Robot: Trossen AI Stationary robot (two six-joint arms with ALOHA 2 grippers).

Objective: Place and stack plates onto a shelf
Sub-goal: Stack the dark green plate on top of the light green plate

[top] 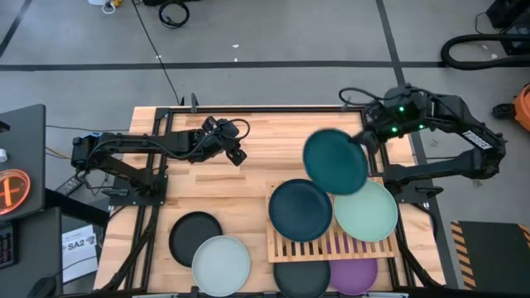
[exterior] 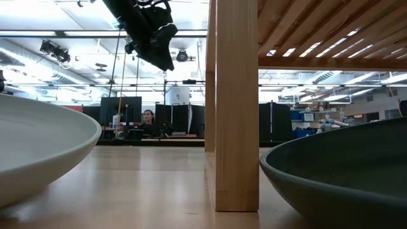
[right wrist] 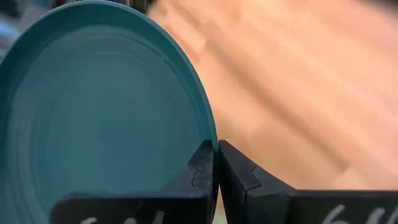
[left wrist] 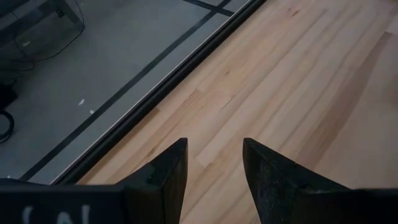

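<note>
My right gripper (top: 363,141) is shut on a teal plate (top: 334,161), which hangs in the air over the shelf's far edge. The shelf (top: 331,245) is a slatted wooden rack at the near right. A dark navy plate (top: 300,209) and a mint plate (top: 365,209) lie flat on its top. A dark plate (top: 302,277) and a purple plate (top: 354,275) lie under it. My left gripper (top: 237,154) hovers open over the bare table at the far left, nothing between its fingers (left wrist: 168,177). My right gripper pinches the teal plate's rim (right wrist: 210,138) between its two fingers, one on the hollow upper face and one on the underside. The fingers come from the table's far right side, slanting down. The plate is lifted clear and tilted, reaching out from the fingers toward the table's left.
A black plate (top: 196,237) and a pale blue-grey plate (top: 221,263) lie on the table near its front edge, left of the shelf. The shelf's leg (exterior: 236,108) stands between the pale plate (exterior: 38,152) and the dark one (exterior: 337,175). A person sits behind the table (exterior: 148,117).
</note>
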